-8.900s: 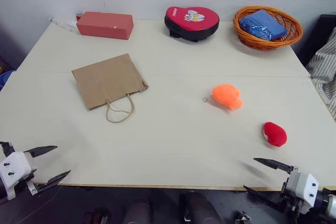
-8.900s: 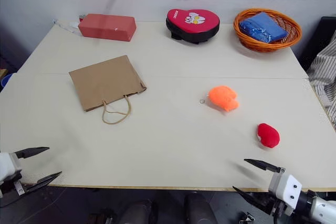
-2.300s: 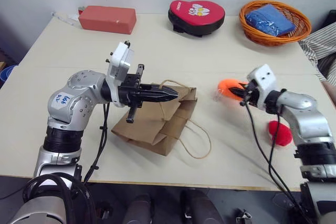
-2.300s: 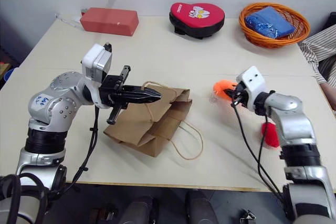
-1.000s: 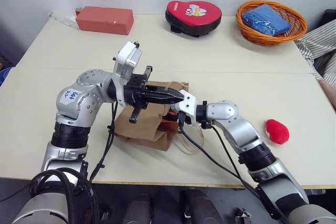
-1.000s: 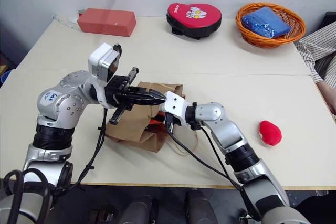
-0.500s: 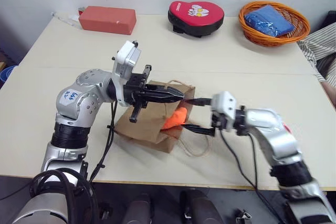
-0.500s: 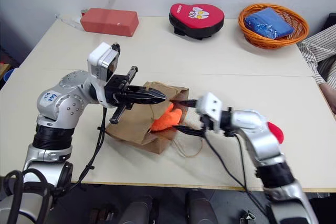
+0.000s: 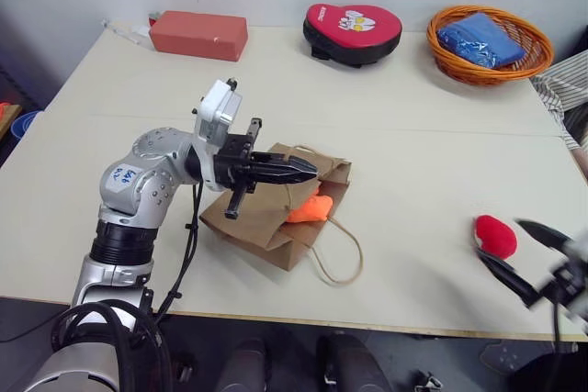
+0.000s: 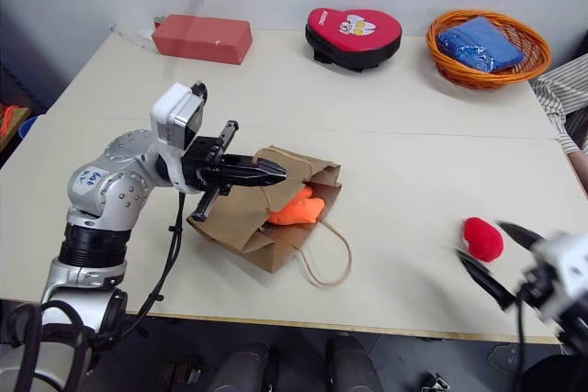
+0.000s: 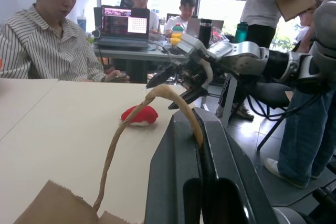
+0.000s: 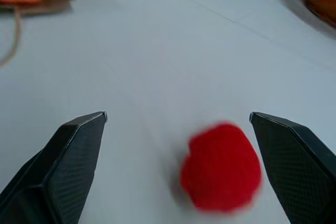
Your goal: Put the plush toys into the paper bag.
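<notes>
A pale cream desk (image 9: 386, 135) is standing against a grey-white wall, and along its far edge, from ten o'clock round to two o'clock, a red rectangular box (image 9: 198, 35), a red heart-shaped pad with a black rim (image 9: 353, 32) and an orange woven basket (image 9: 489, 45) holding a blue bundle (image 9: 480, 39) are lying in a row. Nearer the middle of the desk, at about nine o'clock of its centre, the left hand (image 9: 308, 170) is pointing level toward three o'clock with its two black fingers pressed together, and the left wrist view is showing them pinching a twisted handle (image 11: 157, 108) of the paper bag (image 9: 266, 218). The bag is lying on its side with its mouth facing three o'clock and propped open by that handle, while its second loop handle (image 9: 340, 259) is trailing flat on the desk toward five o'clock. The orange plush toy (image 9: 308, 208) is sitting just inside the mouth, partly poking out. Well apart from the bag, near the desk's front right corner at about four o'clock, the red plush toy (image 9: 495, 236) is resting on the bare surface. Just beside it, at its five o'clock, the right hand (image 9: 514, 254) is hovering with its fingers spread wide and nothing between them; the right wrist view is showing the red toy ahead, between the two parted fingertips (image 12: 86, 127).
</notes>
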Controlling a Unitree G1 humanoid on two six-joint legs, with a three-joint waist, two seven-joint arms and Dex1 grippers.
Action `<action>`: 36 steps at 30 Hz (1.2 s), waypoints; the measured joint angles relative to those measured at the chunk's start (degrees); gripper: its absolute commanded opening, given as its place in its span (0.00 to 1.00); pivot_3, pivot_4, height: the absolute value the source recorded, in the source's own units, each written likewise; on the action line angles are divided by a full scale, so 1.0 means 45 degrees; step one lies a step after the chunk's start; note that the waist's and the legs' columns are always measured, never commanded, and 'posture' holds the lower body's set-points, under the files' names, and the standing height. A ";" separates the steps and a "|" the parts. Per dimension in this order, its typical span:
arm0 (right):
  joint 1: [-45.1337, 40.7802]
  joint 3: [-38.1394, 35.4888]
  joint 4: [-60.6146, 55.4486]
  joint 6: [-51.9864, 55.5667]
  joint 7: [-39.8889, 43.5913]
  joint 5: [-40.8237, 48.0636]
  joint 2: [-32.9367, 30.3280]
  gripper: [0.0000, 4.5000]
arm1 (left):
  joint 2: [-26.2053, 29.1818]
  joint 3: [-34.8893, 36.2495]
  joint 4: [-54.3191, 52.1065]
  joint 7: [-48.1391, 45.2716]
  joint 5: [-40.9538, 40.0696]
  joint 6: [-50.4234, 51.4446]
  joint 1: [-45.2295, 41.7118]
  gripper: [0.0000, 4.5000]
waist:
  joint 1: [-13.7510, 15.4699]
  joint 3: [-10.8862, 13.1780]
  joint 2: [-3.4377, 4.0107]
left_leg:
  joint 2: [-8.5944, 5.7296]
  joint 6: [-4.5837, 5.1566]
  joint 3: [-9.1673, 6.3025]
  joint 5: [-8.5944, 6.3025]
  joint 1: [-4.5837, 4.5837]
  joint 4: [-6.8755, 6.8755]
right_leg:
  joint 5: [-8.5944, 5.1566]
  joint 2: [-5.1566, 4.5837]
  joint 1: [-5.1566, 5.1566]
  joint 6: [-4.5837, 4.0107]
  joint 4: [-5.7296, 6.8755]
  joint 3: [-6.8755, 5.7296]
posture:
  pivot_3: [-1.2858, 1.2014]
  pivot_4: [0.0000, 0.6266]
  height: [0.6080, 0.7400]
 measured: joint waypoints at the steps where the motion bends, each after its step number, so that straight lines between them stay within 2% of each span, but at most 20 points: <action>1: 0.0444 -0.0344 0.0001 -0.0219 -0.0082 0.0006 0.0274 1.00 | -0.0017 -0.0010 0.0083 -0.0044 0.0000 -0.0006 -0.0006 0.00 | -0.0055 0.0000 0.0000 | 0.0000 0.0000 0.0009 0.0000 0.0014 -0.0003 | 0.0000 0.0002 0.0003 0.0000 0.0005 0.0011 | 0.52 0.24 1.00; 6: 0.1492 -0.0762 -0.0043 -0.0512 -0.0737 0.0305 0.1540 1.00 | -0.0287 -0.0166 0.0264 -0.0100 0.0034 -0.0098 -0.0037 0.00 | -0.0255 -0.0009 0.0016 | 0.0002 -0.0009 0.0017 0.0005 0.0040 -0.0029 | 0.0001 0.0008 0.0003 0.0001 0.0020 0.0031 | 0.52 0.24 1.00; 8: 0.1572 -0.0581 -0.0063 -0.0394 -0.0993 0.0301 0.1576 1.00 | -0.0295 -0.0166 0.0283 -0.0097 0.0054 -0.0121 -0.0038 0.00 | -0.0322 -0.0013 0.0023 | 0.0002 -0.0009 0.0019 0.0005 0.0040 -0.0028 | 0.0001 0.0006 0.0005 0.0001 0.0017 0.0033 | 0.52 0.24 1.00; 14: -0.1060 0.1305 0.0023 0.2326 -0.2310 0.0062 -0.1060 1.00 | -0.0400 -0.0194 0.0284 -0.0048 0.0126 -0.0136 -0.0061 0.00 | -0.0359 -0.0015 0.0027 | 0.0001 -0.0013 0.0033 0.0010 0.0050 -0.0013 | 0.0006 0.0012 -0.0002 0.0010 0.0039 0.0053 | 0.52 0.24 1.00; 18: -0.2507 0.2794 0.1070 0.3389 -0.2497 -0.0438 -0.2196 0.81 | -0.0471 -0.0222 0.0256 0.0076 0.0144 -0.0134 -0.0073 0.00 | -0.0086 -0.0018 0.0032 | 0.0003 -0.0016 0.0004 0.0012 0.0005 -0.0020 | 0.0005 0.0017 -0.0025 0.0009 0.0015 0.0035 | 0.52 0.24 1.00; 21: -0.3907 0.3695 0.2621 0.3318 -0.2678 -0.1129 -0.2547 0.56 | -0.0439 -0.0192 0.0225 0.0146 0.0145 -0.0129 -0.0062 0.00 | -0.0028 -0.0019 0.0032 | -0.0003 -0.0003 0.0019 0.0004 -0.0013 0.0017 | 0.0006 0.0004 -0.0021 0.0011 0.0003 0.0044 | 0.52 0.24 1.00; 25: -0.4384 0.4066 0.3157 0.2883 -0.2438 -0.1474 -0.2982 0.26 | -0.0384 -0.0177 0.0203 0.0205 0.0144 -0.0126 -0.0062 0.00 | -0.0010 -0.0018 0.0031 | 0.0000 -0.0001 0.0009 0.0003 -0.0012 0.0024 | 0.0006 0.0010 -0.0016 0.0011 0.0005 0.0033 | 0.52 0.24 1.00; 28: -0.4787 0.4111 0.2829 0.2505 -0.1435 -0.0660 -0.2902 0.07 | -0.0263 -0.0137 0.0181 0.0209 0.0142 -0.0110 -0.0063 0.00 | -0.0096 -0.0018 0.0031 | 0.0000 -0.0001 0.0020 0.0003 -0.0003 0.0025 | 0.0007 0.0015 -0.0016 0.0012 0.0016 0.0046 | 0.52 0.24 1.00; 30: -0.4898 0.4335 0.1648 0.2760 -0.0590 0.0447 -0.2903 0.01 | -0.0226 -0.0132 0.0177 0.0207 0.0141 -0.0089 -0.0063 0.00 | -0.0143 -0.0017 0.0032 | 0.0012 -0.0004 0.0013 0.0005 -0.0001 0.0024 | 0.0007 0.0027 -0.0021 0.0011 0.0027 0.0040 | 0.52 0.24 1.00; 32: -0.5678 0.5253 0.0037 0.3501 -0.0176 0.1573 -0.2908 0.01 | -0.0204 -0.0118 0.0177 0.0202 0.0138 -0.0082 -0.0064 0.00 | -0.0234 -0.0017 0.0032 | 0.0017 -0.0007 0.0007 0.0006 0.0002 0.0027 | 0.0007 0.0027 -0.0019 0.0011 0.0037 0.0036 | 0.52 0.24 1.00; 36: -0.7890 0.7902 -0.1714 0.5226 -0.1162 0.2327 -0.2155 0.01 | -0.0214 -0.0106 0.0189 0.0206 0.0135 -0.0070 -0.0100 0.00 | -0.0303 -0.0015 0.0023 | 0.0010 -0.0009 -0.0008 0.0007 -0.0009 0.0041 | 0.0007 0.0009 -0.0025 0.0011 0.0033 0.0025 | 0.52 0.24 1.00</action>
